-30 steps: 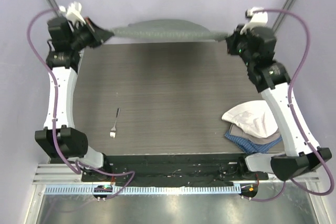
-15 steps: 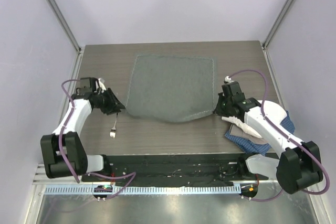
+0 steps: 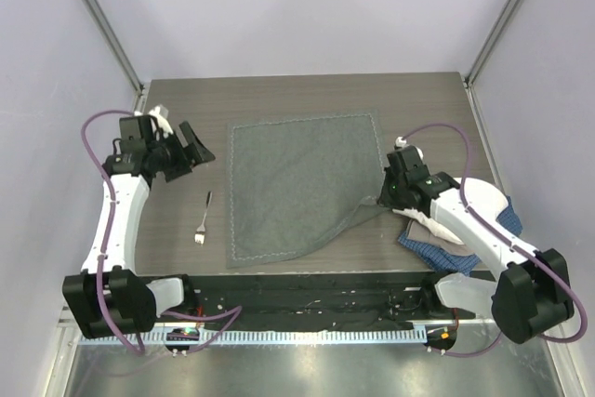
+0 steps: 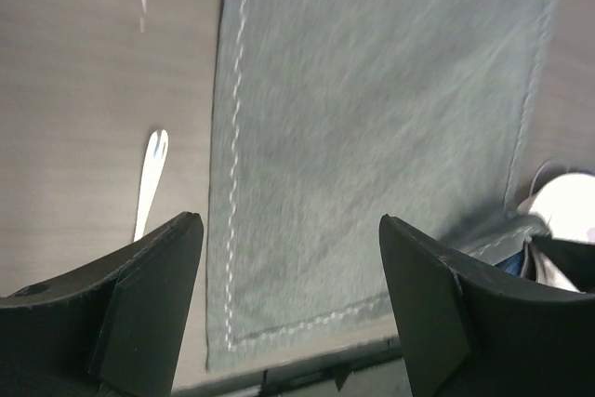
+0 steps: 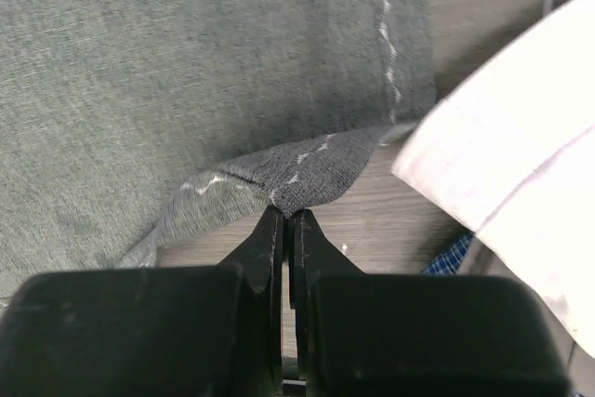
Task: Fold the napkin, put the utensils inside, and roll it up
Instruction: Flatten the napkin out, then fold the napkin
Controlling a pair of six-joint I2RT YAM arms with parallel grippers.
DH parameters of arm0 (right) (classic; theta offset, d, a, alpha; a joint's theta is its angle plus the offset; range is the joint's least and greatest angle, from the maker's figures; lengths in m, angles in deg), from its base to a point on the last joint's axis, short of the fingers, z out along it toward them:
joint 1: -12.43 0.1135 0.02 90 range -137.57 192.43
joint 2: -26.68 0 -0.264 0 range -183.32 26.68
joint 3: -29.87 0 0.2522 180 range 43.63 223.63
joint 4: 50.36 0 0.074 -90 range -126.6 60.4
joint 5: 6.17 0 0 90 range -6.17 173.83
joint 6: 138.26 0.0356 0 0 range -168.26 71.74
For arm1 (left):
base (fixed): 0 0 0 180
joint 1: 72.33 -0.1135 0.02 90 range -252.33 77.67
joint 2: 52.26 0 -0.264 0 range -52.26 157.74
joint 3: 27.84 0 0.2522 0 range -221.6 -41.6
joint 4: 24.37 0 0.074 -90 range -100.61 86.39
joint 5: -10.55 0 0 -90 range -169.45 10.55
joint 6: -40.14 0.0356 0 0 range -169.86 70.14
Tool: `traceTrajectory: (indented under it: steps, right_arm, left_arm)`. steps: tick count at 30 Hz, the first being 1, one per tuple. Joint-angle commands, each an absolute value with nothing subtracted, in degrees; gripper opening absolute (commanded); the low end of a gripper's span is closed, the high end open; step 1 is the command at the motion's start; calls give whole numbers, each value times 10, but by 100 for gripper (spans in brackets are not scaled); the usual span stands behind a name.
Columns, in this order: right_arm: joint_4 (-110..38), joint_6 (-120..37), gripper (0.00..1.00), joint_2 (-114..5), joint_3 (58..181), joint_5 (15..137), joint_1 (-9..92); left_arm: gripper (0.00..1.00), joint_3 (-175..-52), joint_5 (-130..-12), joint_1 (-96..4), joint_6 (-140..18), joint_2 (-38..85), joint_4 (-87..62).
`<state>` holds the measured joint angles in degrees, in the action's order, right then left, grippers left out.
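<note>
The grey-green napkin [image 3: 297, 183] lies spread on the dark table [image 3: 279, 95], and its near right corner is raised and creased. My right gripper [image 3: 383, 194] is shut on that corner; in the right wrist view the fingertips [image 5: 286, 213] pinch the hem of the napkin [image 5: 186, 72]. My left gripper [image 3: 197, 148] hangs open to the left of the napkin's far left corner with nothing in it. Its view looks down between the wide fingers [image 4: 149, 304] at the napkin [image 4: 372, 109]. The slim silver fork [image 3: 203, 218] lies just left of the napkin [image 4: 151, 178].
A cream-white cloth [image 3: 446, 211] lies on a blue checked cloth [image 3: 429, 246] under my right arm, close to the held corner [image 5: 521, 137]. The black bar [image 3: 307, 287] along the near table edge sits just below the napkin's near hem.
The napkin, held stretched in the air over the far edge, has come down flat onto the table. My left gripper has let go, opened and pulled away left. The right one still holds its corner.
</note>
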<state>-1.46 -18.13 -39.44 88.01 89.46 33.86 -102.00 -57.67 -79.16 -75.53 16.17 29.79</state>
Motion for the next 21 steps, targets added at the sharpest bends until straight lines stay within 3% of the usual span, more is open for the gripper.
traceTrajectory:
  steps: [1,7,17,21]
  right_arm:
    - [-45,-192,5,-442,936,931,382]
    - [-82,-225,4,-583,1069,939,441]
    - [-122,-262,1,-946,1445,869,507]
    - [-123,-241,1,-1037,1569,845,517]
  left_arm:
    - [82,-1074,-597,-794,-734,165,266]
    - [82,-1052,-569,-794,-730,181,229]
    - [81,-1037,-584,-795,-718,191,220]
    - [81,-1036,-577,-794,-720,196,221]
